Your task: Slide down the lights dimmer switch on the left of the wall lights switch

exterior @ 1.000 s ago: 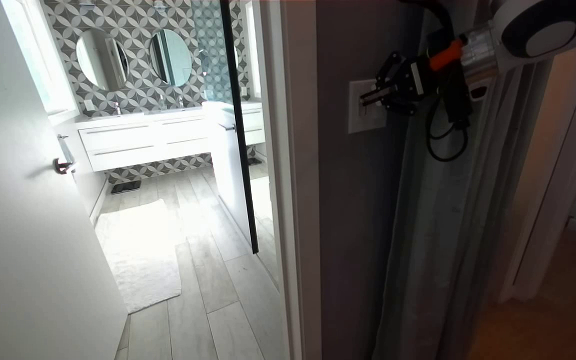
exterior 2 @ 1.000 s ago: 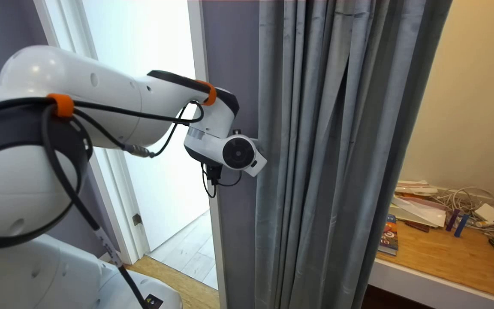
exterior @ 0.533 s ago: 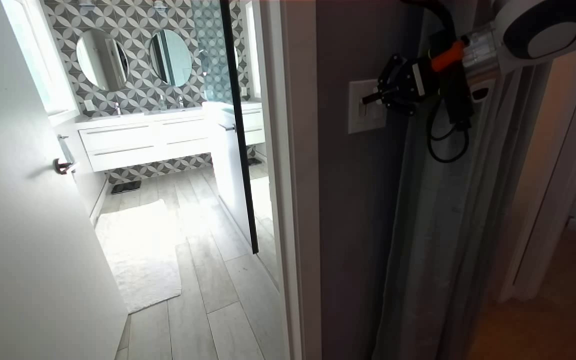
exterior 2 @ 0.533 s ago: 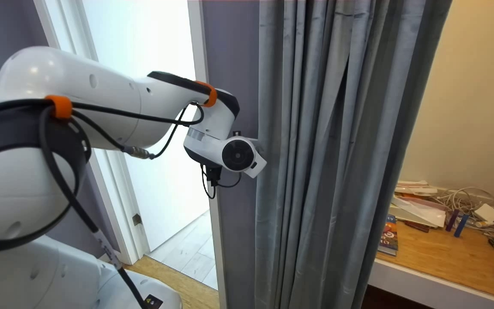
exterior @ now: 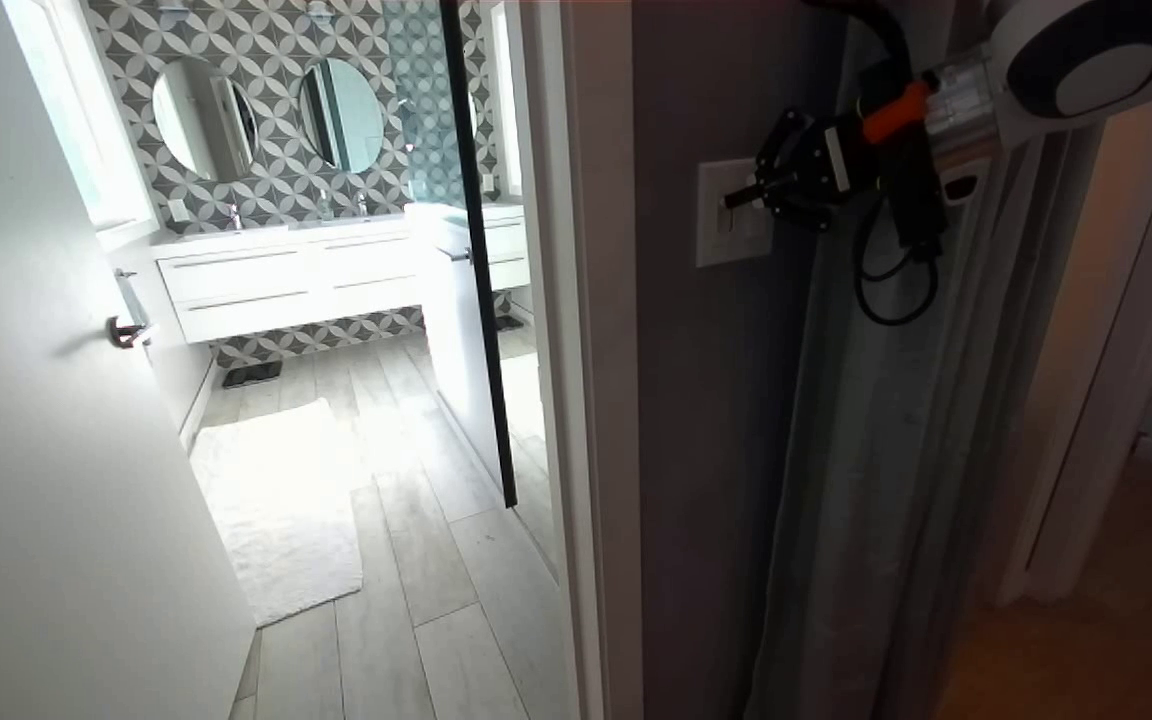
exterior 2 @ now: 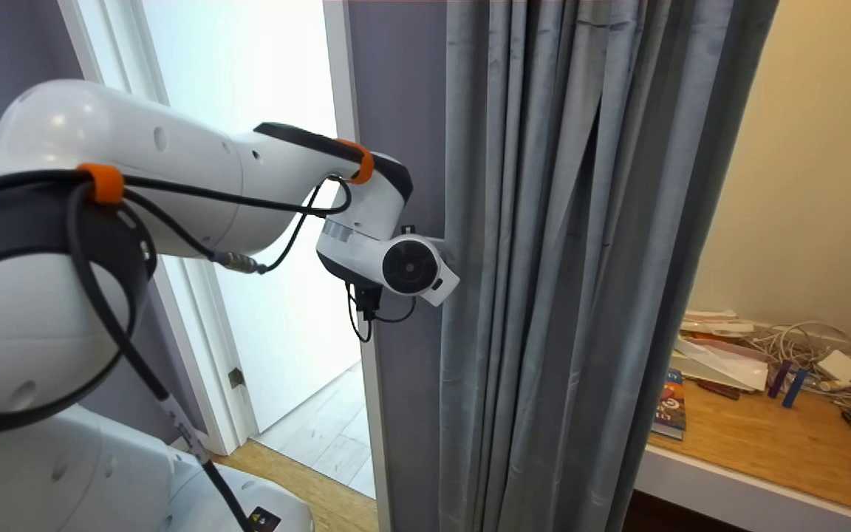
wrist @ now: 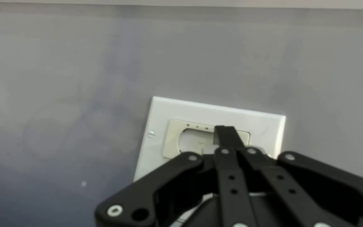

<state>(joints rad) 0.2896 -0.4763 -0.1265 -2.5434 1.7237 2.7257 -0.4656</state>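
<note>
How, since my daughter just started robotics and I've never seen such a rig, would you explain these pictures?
The machine is a white jointed robot arm ending in a black gripper. The exterior views are taken from two places outside it; both show it near a grey curtain, and bathroom mirrors appear in an exterior view. The wrist view is taken from the arm's own wrist, looking along the gripper at a white wall plate and its dimmer switch. The plate looks sideways there, but upright in an exterior view. On a wooden tabletop lie papers, a book and tangled cables. Nothing visible is held: the gripper is shut, its tips in front of the dimmer switch. Whether they touch it, I can't tell.
</note>
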